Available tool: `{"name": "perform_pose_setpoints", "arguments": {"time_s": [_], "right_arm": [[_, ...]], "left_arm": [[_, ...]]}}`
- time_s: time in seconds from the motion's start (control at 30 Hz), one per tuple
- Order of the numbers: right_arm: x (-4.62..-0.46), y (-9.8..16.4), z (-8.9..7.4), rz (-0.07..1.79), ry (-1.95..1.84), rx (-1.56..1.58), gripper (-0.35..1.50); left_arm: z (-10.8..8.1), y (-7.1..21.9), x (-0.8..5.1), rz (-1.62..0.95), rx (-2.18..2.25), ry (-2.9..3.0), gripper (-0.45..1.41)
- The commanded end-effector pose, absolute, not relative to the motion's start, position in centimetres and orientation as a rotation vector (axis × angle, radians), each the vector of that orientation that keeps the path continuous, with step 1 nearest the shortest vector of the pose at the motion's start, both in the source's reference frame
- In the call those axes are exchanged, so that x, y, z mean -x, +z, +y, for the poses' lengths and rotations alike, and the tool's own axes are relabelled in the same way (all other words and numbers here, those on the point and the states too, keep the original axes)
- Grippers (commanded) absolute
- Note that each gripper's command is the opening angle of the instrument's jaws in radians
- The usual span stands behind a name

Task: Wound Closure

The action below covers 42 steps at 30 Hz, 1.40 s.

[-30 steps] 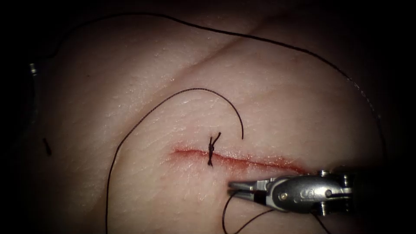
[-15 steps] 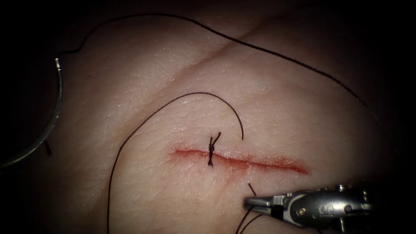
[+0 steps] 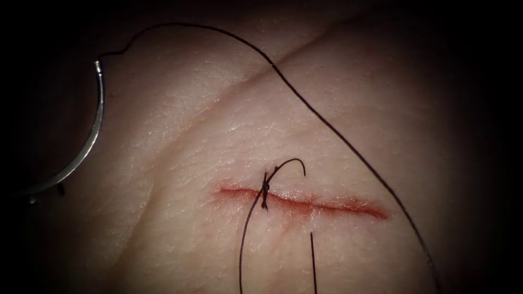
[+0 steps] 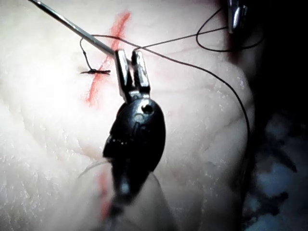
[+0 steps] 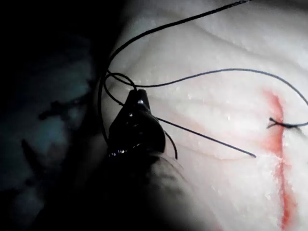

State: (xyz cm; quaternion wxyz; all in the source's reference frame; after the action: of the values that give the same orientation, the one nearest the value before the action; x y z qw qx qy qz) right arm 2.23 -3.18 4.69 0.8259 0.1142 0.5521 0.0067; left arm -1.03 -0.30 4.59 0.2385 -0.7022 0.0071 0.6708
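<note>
The curved needle (image 3: 100,117) hangs clear of the tissue (image 3: 180,98), far left of the cut (image 3: 327,206). In the left wrist view my left tool (image 4: 129,54) is shut on the needle (image 4: 77,29) near the end away from the thread. The thread (image 3: 338,136) leaves the needle's upper end, arches over the tissue and runs down to the right. A tied knot (image 3: 265,190) sits across the cut's left half, and a small loop of thread arcs over it into the skin above the cut. In the right wrist view my right tool (image 5: 137,94) is shut on the thread (image 5: 207,73).
Taut thread comes out of the skin just below the cut. Red fluid lines the cut's edges. A shallow crease (image 3: 239,81) crosses the tissue above the cut. The right tool's tip (image 4: 236,17) also appears in the left wrist view.
The right tool withdrew down and right out of the endoscope view, pulling thread; the wide loop above the knot shrank to a small arc. The needle swung rightward into view.
</note>
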Motion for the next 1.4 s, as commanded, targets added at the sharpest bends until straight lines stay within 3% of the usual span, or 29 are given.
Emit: {"name": "perform_pose_setpoints", "arguments": {"time_s": [0.03,0.1,0.13,0.17,0.2,0.27,0.4,0.77,1.23,1.3,1.4], "right_arm": [[-2.32,4.6,-3.4,1.182,0.005,-0.253,-0.35],[-2.35,4.5,-3.4,1.185,0.006,-0.257,-0.35],[-2.37,4.5,-3.3,1.199,0.031,-0.250,0.02],[-2.37,4.5,-3.3,1.199,0.031,-0.250,0.02],[-2.37,4.5,-3.1,1.215,0.058,-0.238,0.59],[-2.33,4.5,-2.8,1.237,0.109,-0.221,1.16],[-2.15,4.7,-2.3,1.239,0.147,-0.199,1.25],[-1.78,5.6,-1.6,1.181,0.165,-0.167,1.21],[-2.23,6.4,-1.8,1.103,0.093,-0.108,1.16],[-2.24,6.4,-1.8,1.098,0.084,-0.104,1.04],[-2.25,6.3,-1.9,1.111,0.063,-0.111,0.17]], "left_arm": [[-0.3,4.6,1.08,0.017,1.922,1.838,-0.45],[-0.3,4.6,1.09,0.023,1.918,1.842,-0.45],[-0.3,4.6,1.11,0.021,1.919,1.843,-0.45],[-0.3,4.6,1.11,0.021,1.919,1.843,-0.45],[-0.3,4.6,1.12,0.022,1.919,1.843,-0.45],[-0.3,4.6,1.13,0.023,1.923,1.843,-0.45],[-0.3,4.6,1.11,0.022,1.925,1.843,-0.45],[-0.4,4.7,1.12,0.025,1.927,1.844,-0.45],[-0.4,4.7,1.13,0.029,1.927,1.845,-0.45],[-0.4,4.7,1.13,0.029,1.927,1.845,-0.45],[-0.4,4.7,1.13,0.029,1.926,1.846,-0.45]]}}
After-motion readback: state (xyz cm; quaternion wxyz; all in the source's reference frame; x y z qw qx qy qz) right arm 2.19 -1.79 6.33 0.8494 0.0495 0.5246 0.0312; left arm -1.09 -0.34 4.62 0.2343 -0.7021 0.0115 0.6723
